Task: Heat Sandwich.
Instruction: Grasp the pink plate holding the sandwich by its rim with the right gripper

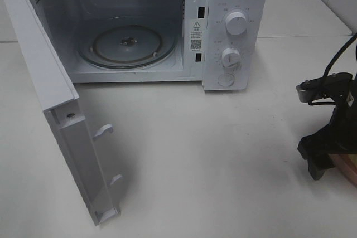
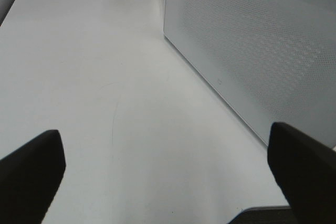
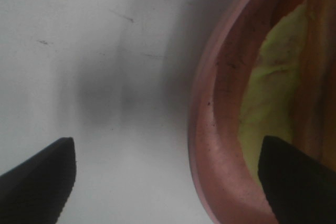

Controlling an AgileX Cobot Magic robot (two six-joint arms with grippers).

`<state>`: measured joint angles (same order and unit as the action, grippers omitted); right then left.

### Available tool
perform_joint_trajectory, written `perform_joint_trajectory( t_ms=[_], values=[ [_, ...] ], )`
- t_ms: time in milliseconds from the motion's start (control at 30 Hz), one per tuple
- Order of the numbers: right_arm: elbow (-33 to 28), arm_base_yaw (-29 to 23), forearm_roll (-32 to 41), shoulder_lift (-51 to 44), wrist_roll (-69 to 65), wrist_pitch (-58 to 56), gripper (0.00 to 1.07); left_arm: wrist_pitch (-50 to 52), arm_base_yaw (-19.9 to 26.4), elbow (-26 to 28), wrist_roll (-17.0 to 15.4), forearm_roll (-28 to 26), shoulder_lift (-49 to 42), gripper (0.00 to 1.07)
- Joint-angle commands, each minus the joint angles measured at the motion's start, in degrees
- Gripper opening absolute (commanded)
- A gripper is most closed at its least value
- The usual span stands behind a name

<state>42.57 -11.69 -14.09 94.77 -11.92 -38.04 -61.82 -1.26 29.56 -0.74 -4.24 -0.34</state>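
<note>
**Count.** One microwave [image 1: 234, 26] with one door [image 1: 50, 98] swung open, one glass turntable [image 1: 127, 43] inside, and two knobs [image 1: 237, 23] over one round button [image 1: 226, 79]. One pink plate [image 3: 210, 129] carrying one sandwich [image 3: 315, 77]. Only its pale green lettuce [image 3: 265, 93] and a tan edge show. Two grippers.

**Right gripper** [image 3: 168, 182]. The arm is low at the table [image 1: 223, 165] edge, pointing downward. Its jaws stand wide apart and grip nothing. The plate rim lies between the fingers, one finger over the plate and the other over bare table. Whether it touches the plate cannot be told. The sandwich sits just beyond the plate-side finger. The microwave is well apart.

**Left gripper** [image 2: 168, 177]. It is outside the high view. Its jaws are fully apart and empty over bare table, and a dotted microwave panel [image 2: 252, 40] stands ahead, beyond one finger.
</note>
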Motion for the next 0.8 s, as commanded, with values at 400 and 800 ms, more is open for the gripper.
perform_joint_trajectory(
  t_ms=[400,800],
  values=[
    [-0.06,0.4,-3.67,4.76,-3.55,4.07,0.88,0.63,-0.34,-0.11,0.06,-0.57,-1.03,1.0],
    [-0.06,0.4,-3.9,4.76,-2.81,5.33,0.87,0.63,-0.34,-0.11,0.06,-0.57,-1.03,1.0]
  ],
)
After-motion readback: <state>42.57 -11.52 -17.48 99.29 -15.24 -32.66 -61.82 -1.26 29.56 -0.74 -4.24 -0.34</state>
